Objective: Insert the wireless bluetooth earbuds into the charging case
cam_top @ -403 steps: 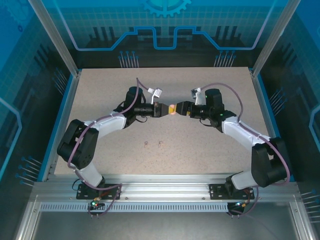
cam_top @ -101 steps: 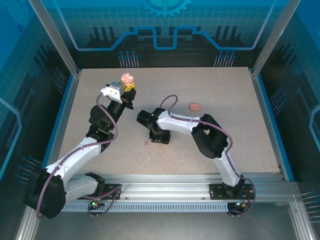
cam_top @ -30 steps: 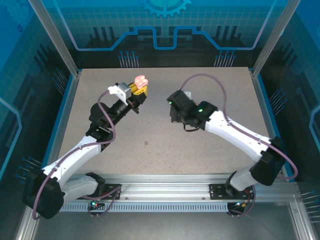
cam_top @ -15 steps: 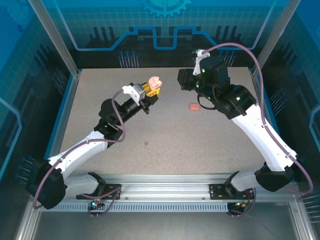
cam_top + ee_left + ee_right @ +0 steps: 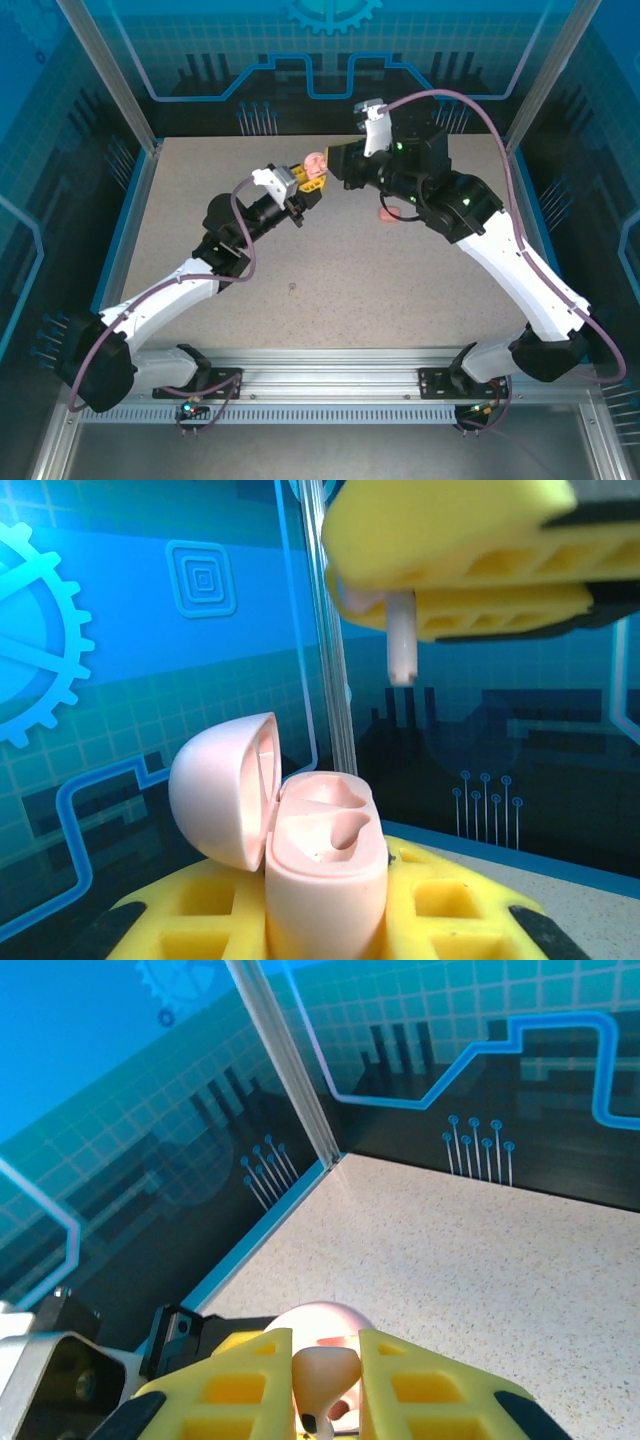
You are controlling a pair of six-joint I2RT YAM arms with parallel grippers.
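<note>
My left gripper (image 5: 309, 179) is shut on the pink charging case (image 5: 316, 163) and holds it upright above the table. The case's lid (image 5: 222, 790) hangs open to the left, and both wells of the case (image 5: 325, 865) are bare. My right gripper (image 5: 337, 163) is just right of the case and is shut on a pale pink earbud (image 5: 325, 1372). In the left wrist view that earbud's stem (image 5: 401, 645) points down from the right gripper's yellow fingers (image 5: 450, 540), above the case and apart from it. A second tiny earbud (image 5: 291, 288) lies on the table.
Another pink case (image 5: 387, 213) lies on the table, partly behind the right arm. The speckled table (image 5: 400, 290) is fenced by blue edges and by metal posts (image 5: 110, 80) at the back corners. Both grippers are raised near the middle back.
The right arm has lifted and swung left with the earbud until it is next to the case. The left gripper has carried the open case a little to the right.
</note>
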